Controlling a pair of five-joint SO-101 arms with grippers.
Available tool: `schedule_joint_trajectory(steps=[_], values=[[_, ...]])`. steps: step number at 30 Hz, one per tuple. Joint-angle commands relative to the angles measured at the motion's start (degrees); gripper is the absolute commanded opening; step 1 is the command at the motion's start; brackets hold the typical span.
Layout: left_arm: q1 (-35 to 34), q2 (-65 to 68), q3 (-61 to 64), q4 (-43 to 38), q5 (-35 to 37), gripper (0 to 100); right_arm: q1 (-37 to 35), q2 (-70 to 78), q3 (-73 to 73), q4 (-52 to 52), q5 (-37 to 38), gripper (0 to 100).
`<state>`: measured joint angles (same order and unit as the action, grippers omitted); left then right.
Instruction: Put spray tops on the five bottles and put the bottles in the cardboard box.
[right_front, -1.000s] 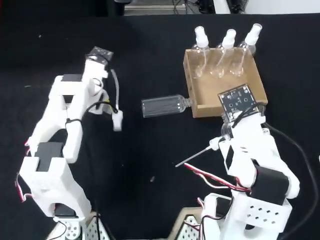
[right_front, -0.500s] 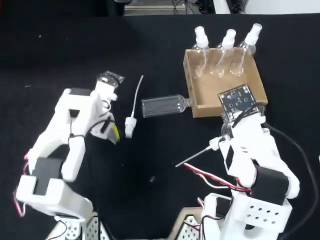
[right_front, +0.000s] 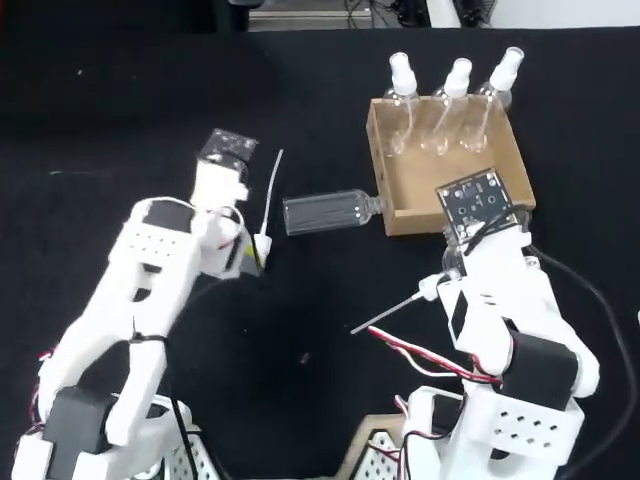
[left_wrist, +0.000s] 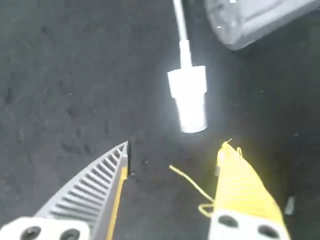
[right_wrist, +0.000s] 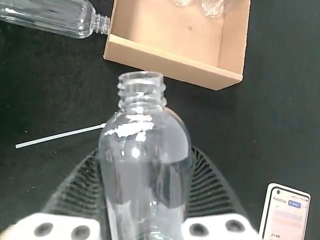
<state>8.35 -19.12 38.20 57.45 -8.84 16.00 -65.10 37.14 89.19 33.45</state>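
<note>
Spray top (left_wrist: 189, 100): lay loose on the black table (right_front: 300, 100), just ahead of the left gripper (left_wrist: 176, 147), spread wide and empty; tube end cut off by the frame. Uncapped bottle (right_wrist: 142, 150): sat clamped in the right gripper (right_wrist: 145, 167), hidden under that wrist from above. Second open bottle (right_front: 330, 212): lay sideways, neck beside the cardboard box (right_front: 408, 220). Three capped bottles (right_front: 440, 125): lay inside, tops overhanging the far wall.
</note>
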Motion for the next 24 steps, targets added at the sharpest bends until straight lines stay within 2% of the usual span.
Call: schedule_joint_trajectory(steps=[1, 5, 9, 16, 20, 24], values=[[2.8, 1.0, 2.4, -7.8, 0.8, 26, 0.7, -0.9, -0.4, 0.2, -0.1, 1.1], [2.6, 6.4, 3.8, -14.3, 0.7, 26, 0.7, -0.9, -0.7, 0.2, 0.2, 1.1], [-3.7, 11.1, 1.5, -14.9, 0.3, 26, 0.8, -0.9, -0.7, 0.3, 0.4, 1.1], [-17.1, 16.4, -5.8, -13.8, -10.9, 26, 0.7, -0.9, -0.5, 0.2, 0.4, 1.1], [-20.4, 20.3, -11.4, -15.0, -9.0, 26, 0.7, -0.9, -0.5, 0.0, 0.2, 1.1], [-20.0, 25.6, -15.3, -18.2, -1.7, 26, 0.7, -0.9, -0.4, -0.1, 0.1, 1.1]])
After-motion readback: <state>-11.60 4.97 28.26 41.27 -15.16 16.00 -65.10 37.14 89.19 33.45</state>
